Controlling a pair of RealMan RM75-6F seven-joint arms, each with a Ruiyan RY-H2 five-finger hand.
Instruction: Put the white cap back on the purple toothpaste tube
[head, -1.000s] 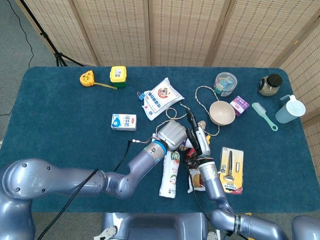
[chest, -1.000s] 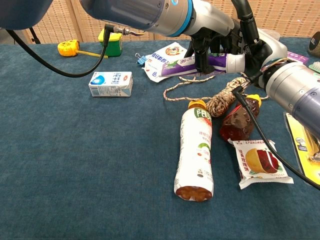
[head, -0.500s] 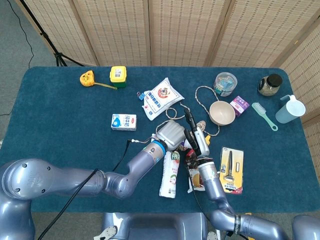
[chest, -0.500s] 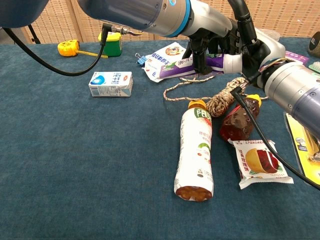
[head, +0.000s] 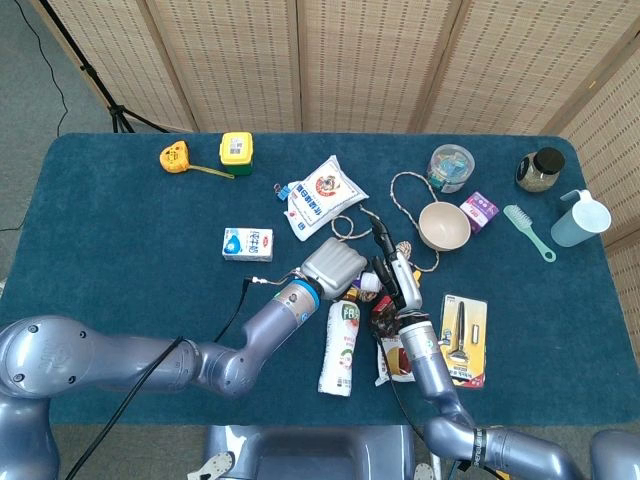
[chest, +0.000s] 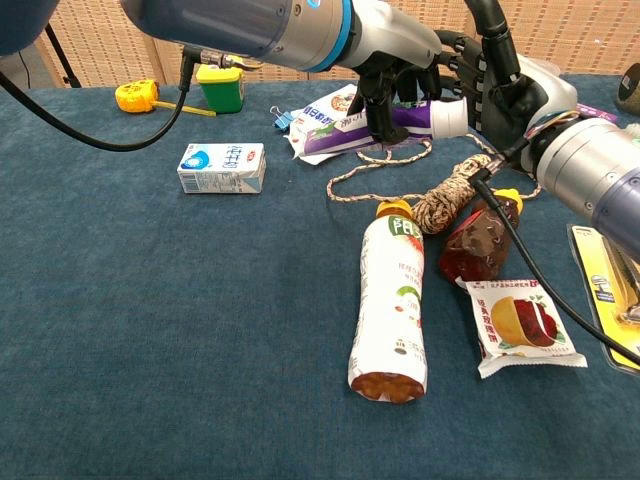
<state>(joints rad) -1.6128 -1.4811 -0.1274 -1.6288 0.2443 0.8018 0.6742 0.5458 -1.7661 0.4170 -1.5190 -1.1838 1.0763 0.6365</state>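
2 hands meet above the table (chest: 150, 330) centre. On the left, the left hand (chest: 395, 75) grips the purple toothpaste tube (chest: 400, 120), held level off the cloth; to its right, the right hand (chest: 495, 85) is open and empty, just beyond the white cap (chest: 450, 117) at the tube's mouth. Drawing the capped tube clear of the right hand looks like the step underway; next the right hand probably moves away while the left keeps hold of the tube. I count 1 tube, 1 cap, 1 milk carton (chest: 222, 167) and 1 rope (chest: 445, 195).
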